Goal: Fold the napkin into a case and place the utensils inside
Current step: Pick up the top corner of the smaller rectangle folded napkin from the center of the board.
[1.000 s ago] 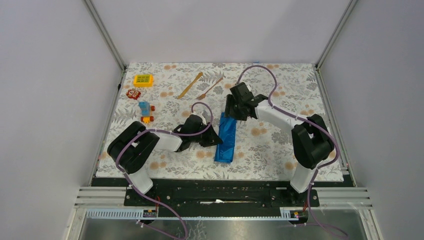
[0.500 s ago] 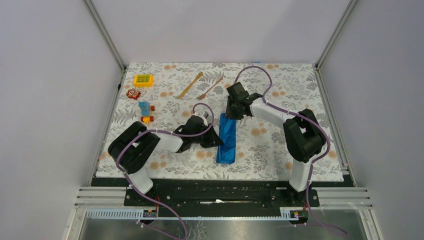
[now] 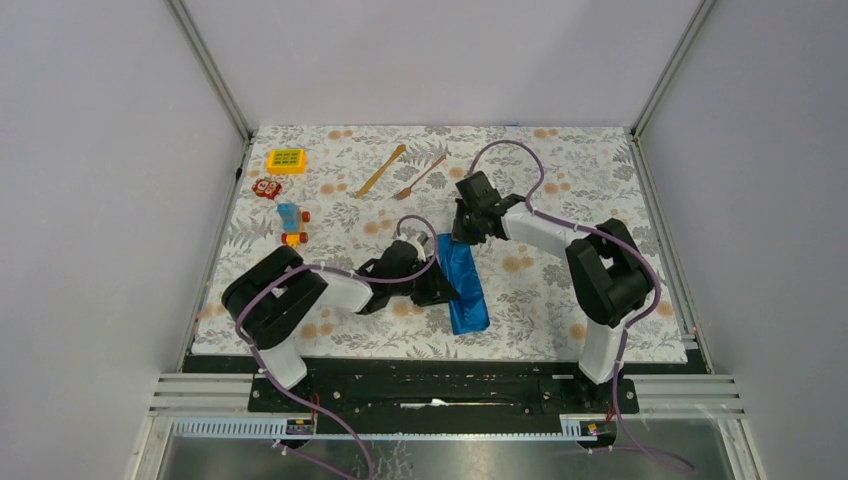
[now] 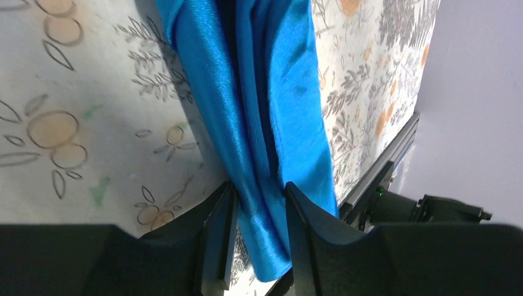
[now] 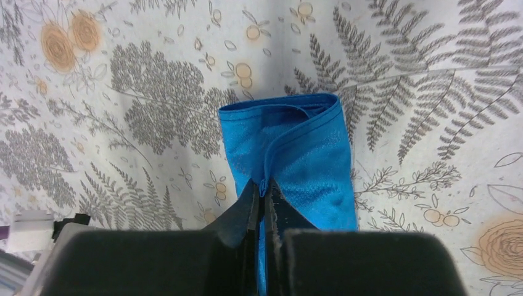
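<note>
Because only the right gripper grips the napkin (image 3: pixel 463 285), any uneven pull is likely to drag the folded strip askew or open its layers. The strip lies near the middle of the table (image 3: pixel 560 300), running from the centre toward the near edge at a slight slant. The left gripper (image 4: pixel 258 200) stands partly open, its fingers (image 4: pixel 216 228) on either side of a bunched ridge of cloth. Squeezing would probably crease the case. The right gripper (image 5: pixel 261 196) is pinched fully closed on a thin fold at the strip's far end. Such a pinch may slip, or lift only the top layer. The fork (image 3: pixel 420 177) and knife (image 3: pixel 380 170) lie near the far edge, well apart from the strip.
</note>
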Motion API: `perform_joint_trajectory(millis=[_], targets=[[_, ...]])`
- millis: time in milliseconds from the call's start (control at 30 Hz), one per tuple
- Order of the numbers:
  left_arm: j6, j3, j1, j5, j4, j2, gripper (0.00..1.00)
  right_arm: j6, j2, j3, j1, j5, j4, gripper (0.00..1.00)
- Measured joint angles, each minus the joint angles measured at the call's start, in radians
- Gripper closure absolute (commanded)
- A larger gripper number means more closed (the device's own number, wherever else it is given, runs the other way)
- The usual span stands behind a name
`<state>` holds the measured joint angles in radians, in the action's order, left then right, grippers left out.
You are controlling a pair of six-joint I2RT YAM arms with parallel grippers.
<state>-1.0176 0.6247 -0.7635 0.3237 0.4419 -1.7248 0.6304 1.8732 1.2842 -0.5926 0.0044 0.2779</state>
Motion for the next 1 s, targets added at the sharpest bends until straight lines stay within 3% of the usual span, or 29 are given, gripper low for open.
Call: perform_joint_trajectory(millis=[167,233,300,433,667,867,1000], targets=[[-0.013,-0.05,-0.008,-0.005,0.005,0.072,0.36,0.008,-0.032,-0.087,0.019,-0.062,-0.06,1.0],[0.006,-0.068,0.019,-0.014,-0.039,0.134,0.34,0.011,-0.044,-0.109,0.033,-0.086,-0.081,1.0],[0.047,-0.065,0.062,-0.037,-0.089,0.203,0.4,0.014,-0.055,-0.122,0.043,-0.108,-0.097,1.0],[0.161,0.041,0.118,-0.122,-0.222,0.256,0.6,0.023,-0.087,-0.146,0.059,-0.149,-0.124,1.0],[0.347,0.331,0.123,-0.196,-0.329,0.083,0.74,0.06,-0.105,-0.157,0.066,-0.182,-0.152,1.0],[0.445,0.407,0.106,-0.227,-0.415,-0.067,0.75,0.086,-0.105,-0.166,0.066,-0.183,-0.157,1.0],[0.49,0.433,0.074,-0.286,-0.48,-0.098,0.7,0.093,-0.105,-0.167,0.067,-0.191,-0.158,1.0]])
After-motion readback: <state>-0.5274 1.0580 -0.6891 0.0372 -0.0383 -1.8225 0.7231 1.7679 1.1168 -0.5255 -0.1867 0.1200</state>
